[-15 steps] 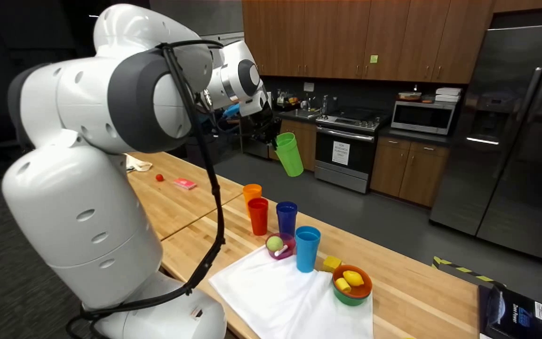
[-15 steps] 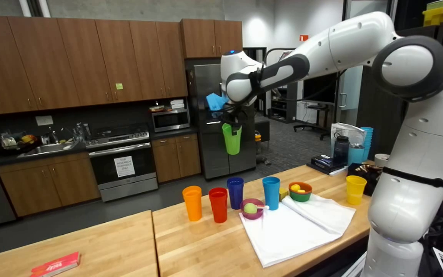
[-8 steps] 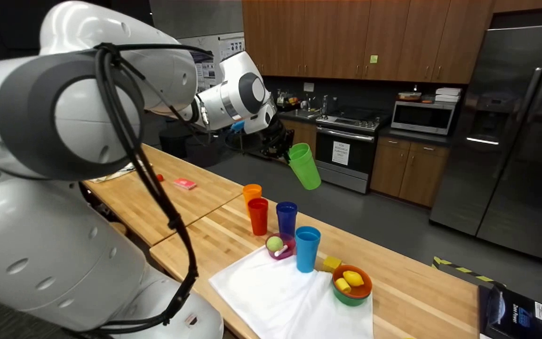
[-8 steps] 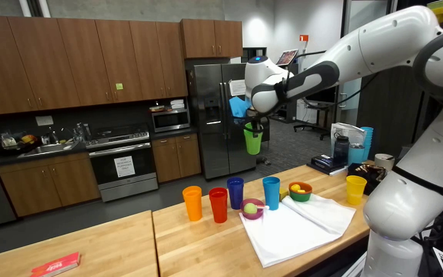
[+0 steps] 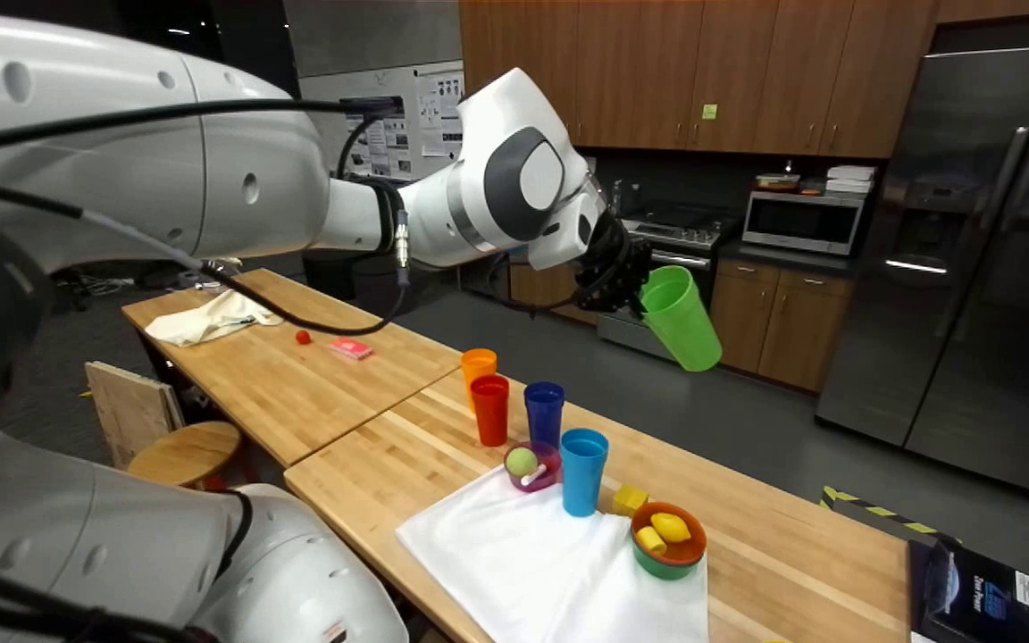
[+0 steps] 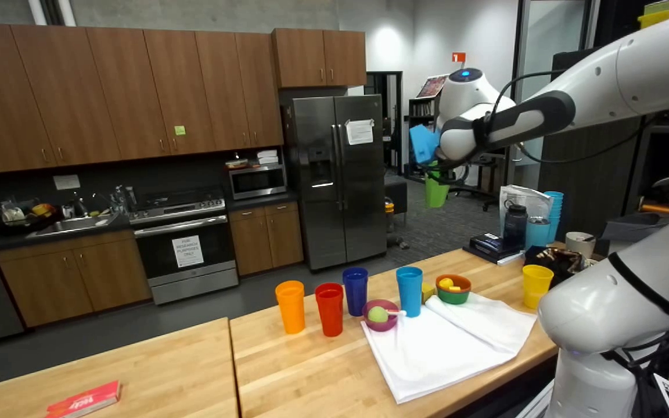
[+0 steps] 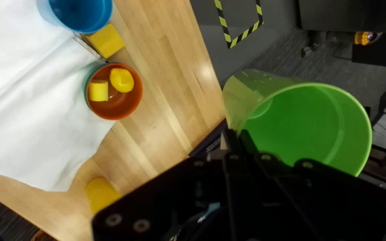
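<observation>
Where the gripper (image 7: 237, 134) is clamped, a green cup (image 5: 682, 321) hangs by its wall

As the wrist view shows, the fingers (image 7: 248, 142) are closed on the green cup's wall at the rim, and its mouth faces the camera. In an exterior view the green cup is tilted — mouth up to the left, base down to the right. Both exterior views show it in mid-air, against the background past the far edge of the right-hand table (image 6: 311, 371); whether it is directly over that table cannot be determined.

Upright on the right-hand table, left to right in an exterior view: orange cup (image 6: 291, 307), red cup (image 6: 330, 310), dark blue cup (image 6: 356, 291), light blue cup (image 6: 410, 291) and, toward the right end, yellow cup (image 6: 536, 285). A purple bowl (image 6: 382, 327), between the dark blue and light blue cups and nearer, contains a green ball (image 6: 377, 314) and a white stick-like object (image 6: 396, 312). Just beside the light blue cup, on its right, is a yellow block (image 6: 428, 292). Farther right, an orange bowl (image 7: 122, 103) nested in a green bowl (image 6: 453, 298) contains a lemon (image 7: 122, 80) and a yellow cylinder (image 7: 98, 90). A white cloth (image 6: 445, 360) lies nearer — partly folded over. A pink-red packet (image 6: 86, 399) lies on the left-hand table (image 6: 154, 360).
</observation>
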`<state>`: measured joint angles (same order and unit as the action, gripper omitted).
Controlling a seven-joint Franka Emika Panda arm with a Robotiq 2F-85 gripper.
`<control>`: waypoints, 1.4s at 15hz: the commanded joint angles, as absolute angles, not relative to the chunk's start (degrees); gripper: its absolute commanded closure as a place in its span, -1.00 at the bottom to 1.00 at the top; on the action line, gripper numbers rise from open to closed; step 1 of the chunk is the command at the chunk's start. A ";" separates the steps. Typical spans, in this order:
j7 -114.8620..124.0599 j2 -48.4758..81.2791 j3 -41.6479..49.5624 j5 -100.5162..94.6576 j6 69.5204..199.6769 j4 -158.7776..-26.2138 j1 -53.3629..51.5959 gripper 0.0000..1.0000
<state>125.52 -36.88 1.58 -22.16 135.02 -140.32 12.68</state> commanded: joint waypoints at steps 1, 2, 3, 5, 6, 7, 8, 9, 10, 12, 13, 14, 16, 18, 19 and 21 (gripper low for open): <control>118.46 -37.10 7.06 -16.12 137.42 -141.58 15.67 0.98; 116.38 -36.30 8.69 -13.46 137.19 -141.50 16.23 0.98; 113.39 -35.47 10.74 -10.21 136.85 -141.41 16.21 0.98; 108.64 -33.24 13.33 -4.80 136.09 -140.78 16.87 0.98; 105.83 -31.55 15.08 -1.63 135.11 -139.97 16.69 0.98; 103.76 -29.73 16.20 0.54 134.24 -139.15 17.23 0.98; 102.06 -28.39 17.02 2.72 133.78 -138.81 17.68 0.98; 100.84 -27.11 17.40 4.16 132.94 -138.37 18.42 0.98; 99.62 -25.94 17.78 5.21 132.05 -138.00 19.22 0.98; 99.21 -24.65 17.66 5.58 131.01 -138.35 21.44 0.98; 99.05 -24.18 17.71 5.53 130.42 -138.66 22.39 0.98; 99.20 -23.83 17.68 5.20 129.89 -139.24 23.28 0.98; 99.82 -23.54 17.43 5.03 129.73 -141.13 24.44 0.98; 100.07 -23.34 17.21 4.51 130.16 -142.70 25.39 0.98; 100.16 -23.46 17.22 4.61 130.78 -144.04 25.72 0.98; 100.11 -23.48 17.36 4.52 131.30 -146.21 26.40 0.98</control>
